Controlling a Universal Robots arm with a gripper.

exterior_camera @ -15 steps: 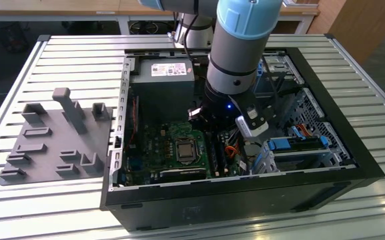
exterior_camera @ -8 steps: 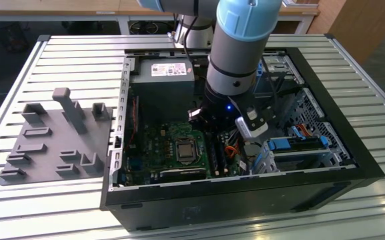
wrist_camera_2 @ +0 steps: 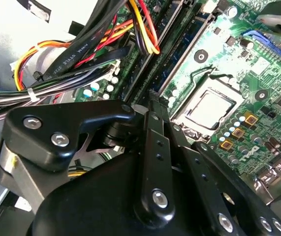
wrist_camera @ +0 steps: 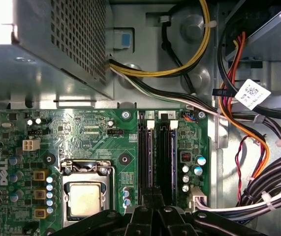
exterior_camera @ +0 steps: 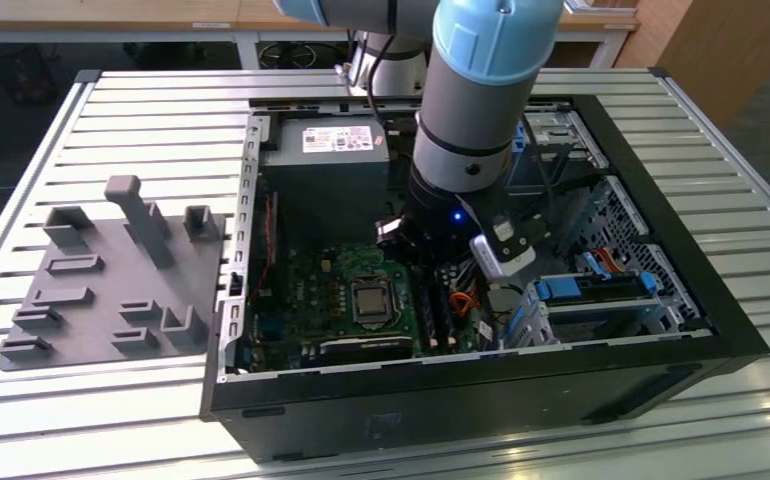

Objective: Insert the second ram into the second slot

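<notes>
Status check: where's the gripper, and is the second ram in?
Gripper low inside the case, over the memory slots. Second ram: cannot tell if seated. Cable bundle close beside the slots.

The slatted metal table carries an open computer case and a grey fixture tray.

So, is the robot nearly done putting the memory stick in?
Close, perhaps. The arm reaches into the case, and its tool sits right over the slots by the processor. Whether the ram is fully seated can't be seen.
</notes>
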